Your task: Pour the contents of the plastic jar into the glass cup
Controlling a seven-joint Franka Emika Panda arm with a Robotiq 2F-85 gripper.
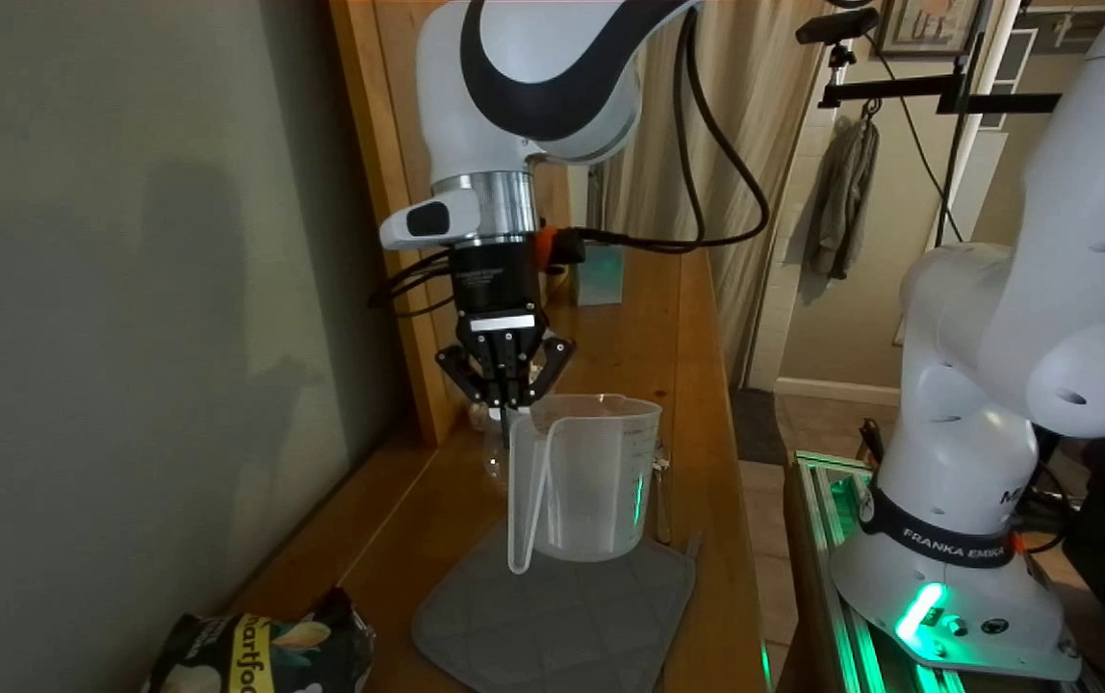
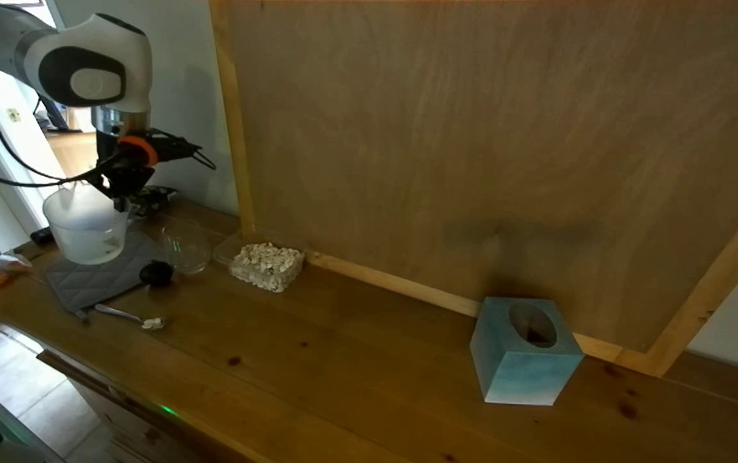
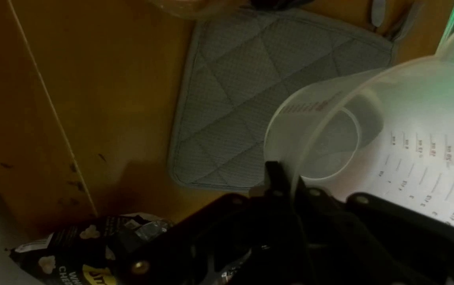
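Observation:
The plastic jar is a large translucent measuring jug [image 1: 601,481] [image 2: 83,235], upright at the grey mat. In the wrist view I look down into the jug [image 3: 420,158], and the visible part of its floor shows no contents. My gripper [image 1: 504,416] [image 2: 120,202] is shut on the jug's rim, with one finger outside the wall and one inside; it also shows in the wrist view [image 3: 286,178]. I cannot tell whether the jug touches the mat. The glass cup [image 2: 187,247], a clear tumbler, stands beside the mat; it is partly behind the jug in an exterior view [image 1: 495,457].
The grey mat [image 1: 562,626] lies on the wooden counter. A small dark object [image 2: 157,273], a spoon with flakes [image 2: 121,314] and a clear tub of flakes [image 2: 269,263] are near the glass. A snack bag [image 1: 269,654] lies by the wall; a blue tissue box [image 2: 526,366] stands farther along.

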